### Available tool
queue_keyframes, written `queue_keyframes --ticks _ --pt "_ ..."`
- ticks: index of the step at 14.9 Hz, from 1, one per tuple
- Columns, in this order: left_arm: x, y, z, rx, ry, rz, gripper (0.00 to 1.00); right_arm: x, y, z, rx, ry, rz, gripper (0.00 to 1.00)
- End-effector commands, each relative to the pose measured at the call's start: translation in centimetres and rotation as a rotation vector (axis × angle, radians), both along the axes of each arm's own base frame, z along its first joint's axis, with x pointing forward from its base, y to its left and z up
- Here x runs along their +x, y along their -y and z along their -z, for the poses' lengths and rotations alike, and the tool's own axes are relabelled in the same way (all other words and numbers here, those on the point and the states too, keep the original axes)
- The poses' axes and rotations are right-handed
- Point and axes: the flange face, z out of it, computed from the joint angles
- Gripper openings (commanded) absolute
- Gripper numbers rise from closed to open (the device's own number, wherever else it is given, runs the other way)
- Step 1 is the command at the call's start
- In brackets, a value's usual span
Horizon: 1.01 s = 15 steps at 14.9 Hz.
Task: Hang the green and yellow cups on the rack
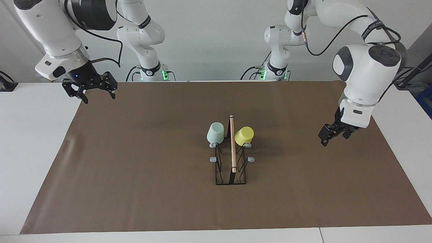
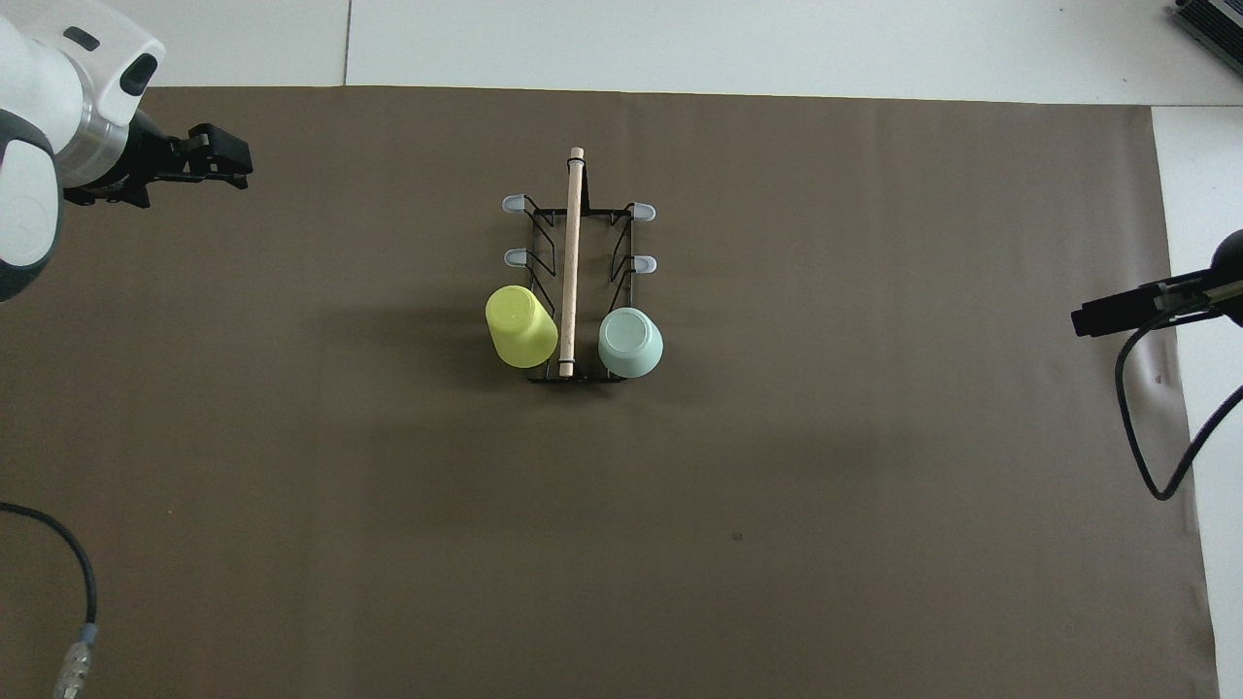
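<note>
The black wire rack (image 1: 232,168) (image 2: 544,233), topped by a wooden rod, stands at the middle of the brown mat. The pale green cup (image 1: 215,132) (image 2: 630,342) hangs upside down on a prong at the rack's end nearer to the robots, on the right arm's side. Across the rod from it the yellow cup (image 1: 244,136) (image 2: 521,326) hangs the same way on the left arm's side. My left gripper (image 1: 333,139) (image 2: 238,167) hovers open and empty over the mat toward the left arm's end. My right gripper (image 1: 99,98) (image 2: 1083,320), also open and empty, hangs over the mat toward the right arm's end.
The brown mat (image 1: 135,168) covers most of the white table (image 1: 30,141). Several bare grey-tipped prongs (image 2: 515,206) stick out of the rack's sides. A black cable (image 2: 1146,427) dangles from the right arm's wrist.
</note>
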Motion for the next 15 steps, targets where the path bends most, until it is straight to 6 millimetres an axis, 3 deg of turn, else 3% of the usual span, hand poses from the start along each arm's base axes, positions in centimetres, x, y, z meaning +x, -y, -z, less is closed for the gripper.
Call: queue_keyframes --ticks 1,6,9,15 --pt "-3.2 -2.2 -2.8 -0.043 -0.072 0.106 1.0 0.3 0.3 -0.6 -0.021 0.003 0.011 1.0" --pt "-9.3 -3.5 -7.3 -0.04 -0.171 0.218 1.0 0.3 0.1 -1.1 -0.021 0.008 0.008 1.0" --pt "-13.0 -3.0 -8.8 -0.036 -0.167 0.221 1.0 0.3 -0.3 -1.2 -0.021 0.011 0.003 1.0" --pt "-13.9 -1.2 -9.1 -0.031 -0.185 0.248 1.0 0.3 -0.1 -1.2 -0.021 0.009 0.005 1.0"
